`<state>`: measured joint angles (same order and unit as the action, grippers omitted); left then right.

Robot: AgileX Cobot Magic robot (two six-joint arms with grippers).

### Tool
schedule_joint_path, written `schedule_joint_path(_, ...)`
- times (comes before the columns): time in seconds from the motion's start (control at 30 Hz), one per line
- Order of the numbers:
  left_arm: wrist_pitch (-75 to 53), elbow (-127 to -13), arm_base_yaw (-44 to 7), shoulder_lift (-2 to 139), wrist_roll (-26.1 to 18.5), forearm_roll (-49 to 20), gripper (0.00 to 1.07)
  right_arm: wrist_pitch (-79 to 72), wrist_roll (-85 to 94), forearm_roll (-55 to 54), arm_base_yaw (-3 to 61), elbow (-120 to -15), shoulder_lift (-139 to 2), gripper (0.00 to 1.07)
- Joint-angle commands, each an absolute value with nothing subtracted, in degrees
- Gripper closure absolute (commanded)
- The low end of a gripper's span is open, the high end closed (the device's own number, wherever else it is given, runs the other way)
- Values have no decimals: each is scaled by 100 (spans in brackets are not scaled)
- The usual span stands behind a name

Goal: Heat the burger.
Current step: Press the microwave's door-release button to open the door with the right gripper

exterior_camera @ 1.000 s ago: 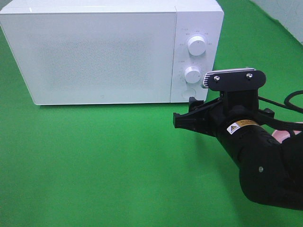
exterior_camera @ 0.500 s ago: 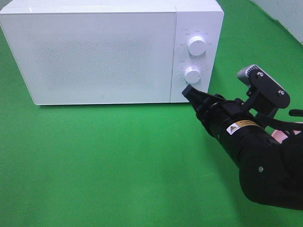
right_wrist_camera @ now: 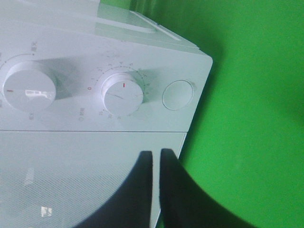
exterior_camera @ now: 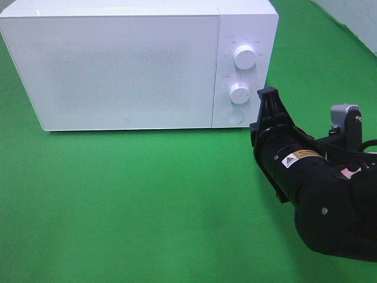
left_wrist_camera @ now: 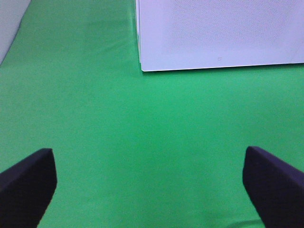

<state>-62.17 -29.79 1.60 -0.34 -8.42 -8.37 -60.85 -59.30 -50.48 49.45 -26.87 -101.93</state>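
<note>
High view: your right claw (exterior_camera: 268, 99), tips together, stands centre right beside the microwave (exterior_camera: 118, 65); no burger shows anywhere. Left wrist view: the left claw (left_wrist_camera: 149, 180) is spread wide above the desk (left_wrist_camera: 118, 133). Right wrist view: press squarely the round button (right_wrist_camera: 177, 95), avoiding the dial (right_wrist_camera: 121, 95).

The right arm (exterior_camera: 330, 206) is glossy black and rounded, with a white sticker (exterior_camera: 297, 158) bearing a yellow warning triangle; the left fingers (left_wrist_camera: 28, 183) look dark, perhaps navy, blurred.
</note>
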Motion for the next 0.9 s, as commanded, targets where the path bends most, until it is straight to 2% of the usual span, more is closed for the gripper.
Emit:
schedule_joint_path(0.03, -6148, -2962, 160, -126, -814, -842, 7, -6113, -6257, -5002, 4968, -2739, -10204, 107)
schedule_joint_path(0.77, -6148, -2962, 160, -126, -814, -842, 7, -6366, -7196, -4905, 4945, -2744, -10468, 107)
schedule_joint_path(0.9, -6148, -2962, 160, -126, -814, -842, 7, -6194, -7655, -4595, 4710, -2807, -10680, 107)
